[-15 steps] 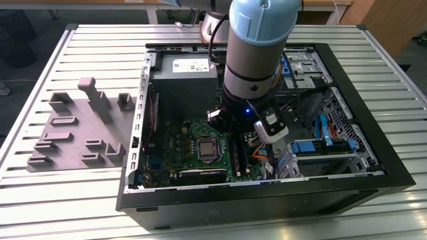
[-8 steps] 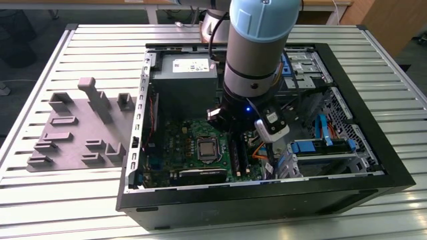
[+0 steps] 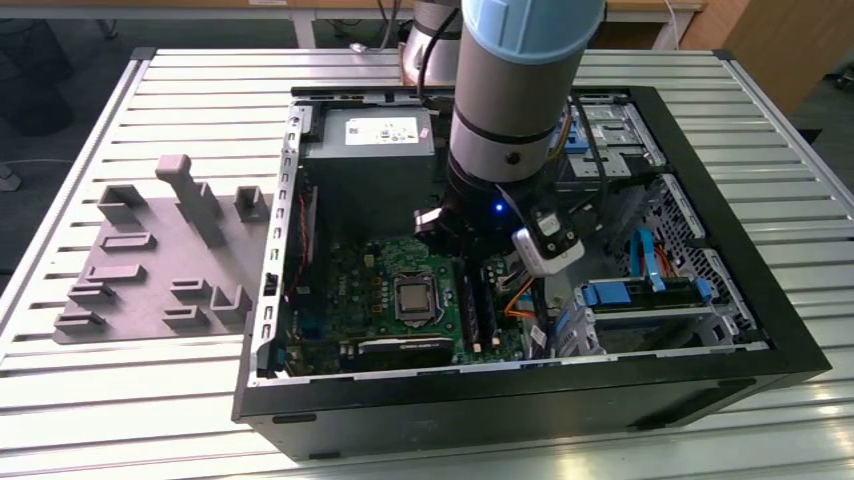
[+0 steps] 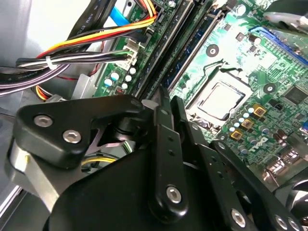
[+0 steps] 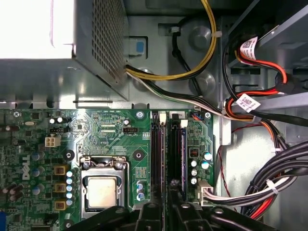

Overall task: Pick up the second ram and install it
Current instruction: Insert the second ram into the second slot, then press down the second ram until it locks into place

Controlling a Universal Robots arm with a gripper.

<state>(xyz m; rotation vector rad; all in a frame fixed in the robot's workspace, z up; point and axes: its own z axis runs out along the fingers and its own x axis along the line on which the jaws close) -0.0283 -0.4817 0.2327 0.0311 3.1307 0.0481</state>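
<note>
Gripper (image 5: 167,214) hung low over the motherboard (image 5: 110,139), fingers nearly together above the slots; whether they pinched the ram (image 5: 183,159) I could not tell. That stick stood in its slot; uneven pressing could leave it half-seated.

Even indoor light falls from above, with white glare blowing out the metal box (image 5: 36,29) in the first wrist view, the computer case (image 3: 747,290) interior shadowed.

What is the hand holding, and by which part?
Cannot be told: the hand sits low over a long thin dark blue-green circuit-board stick in the black plastic slot rails, the contact hidden.
</note>
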